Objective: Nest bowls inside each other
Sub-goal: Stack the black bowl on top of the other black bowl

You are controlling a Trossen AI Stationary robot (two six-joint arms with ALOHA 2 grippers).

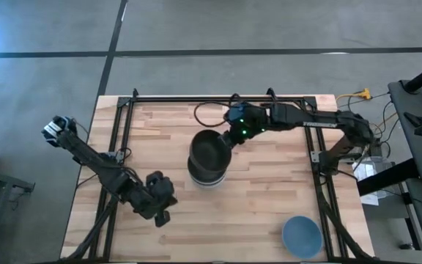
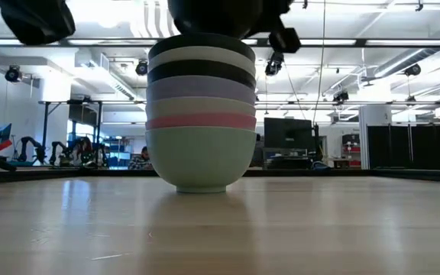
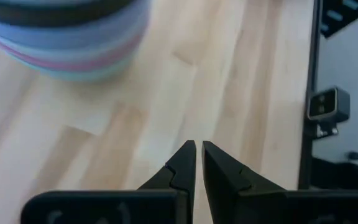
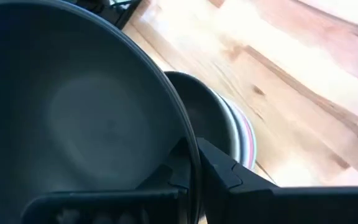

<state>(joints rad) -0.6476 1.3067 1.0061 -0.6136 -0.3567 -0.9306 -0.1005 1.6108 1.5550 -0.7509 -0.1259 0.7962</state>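
Black bowl point(image 1: 209, 149) up in the air, pinched at its rim by the right gripper point(image 4: 194, 163), one finger inside the wall and one outside. Hanging right over the nested stack point(image 2: 201, 122) near mid-table, tilted a little, not seated yet; another black bowl point(image 4: 197, 112) showing as the stack's top layer just beyond it in the right wrist view. From table height: mint green bowl point(image 2: 200, 156) at the bottom, then a pink band point(image 2: 201, 121), lavender point(image 2: 201, 103), a black band, a cream-white rim point(image 2: 201, 55) and dark again on top. Blue bowl point(image 1: 301, 236) alone near the table's front right corner, well apart from the stack. Left gripper point(image 3: 198, 165) moving well above the front left of the wooden table point(image 1: 269, 198), fingertips pressed nearly together and holding nothing, stack off ahead of it. Table frame rail and a small dark box point(image 3: 328, 104) along the edge beside it.
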